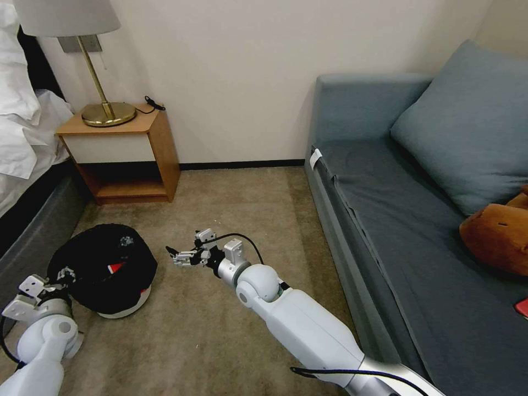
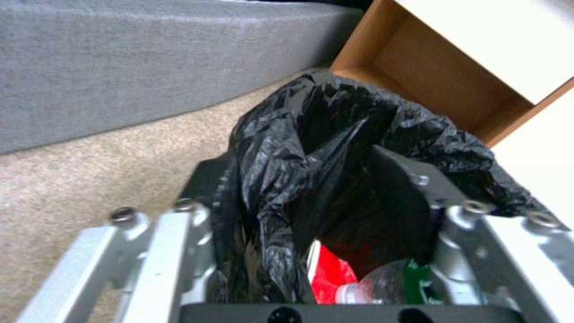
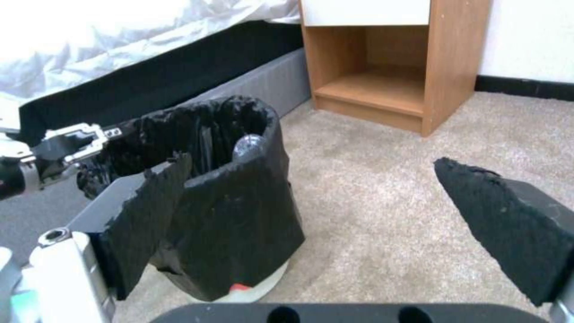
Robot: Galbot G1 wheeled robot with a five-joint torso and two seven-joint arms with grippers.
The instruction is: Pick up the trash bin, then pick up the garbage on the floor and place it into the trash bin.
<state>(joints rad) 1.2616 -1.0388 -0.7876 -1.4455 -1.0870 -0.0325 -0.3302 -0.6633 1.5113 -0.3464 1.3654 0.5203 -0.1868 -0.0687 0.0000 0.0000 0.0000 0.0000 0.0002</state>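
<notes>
Closest to me, my left gripper [image 1: 65, 273] is opening at the near rim of the trash bin [image 1: 127, 306], one finger inside the black bag [image 2: 335, 148] and one outside, so the liner is not clamped between them. Through the left wrist camera I look straight down into it: a red-and-white wrapper [image 2: 329, 274] and a small clear bottle [image 2: 389, 285] with a green label lie at the bottom. The bin itself is down near floor level, beside the bed base [image 3: 251, 85], and whether it is lifted clear of the carpet [image 1: 231, 209] I cannot tell. I judge it light, thin plastic with a slack, slippery liner; a rim pinch will hold it, but it will want to swing and tilt, and the bag could slide, so I would take any hold deep on the wall, not on loose film. Just beyond and to the right, my right gripper [image 1: 179, 256] hovers over bare carpet with its fingers spread wide and nothing between them, the bin near it on one side. Farther off stand the wooden nightstand [image 1: 157, 148] with a brass lamp [image 1: 107, 113] against the wall, and the grey-blue sofa [image 1: 396, 220] along the right. I see no litter on the visible carpet.
</notes>
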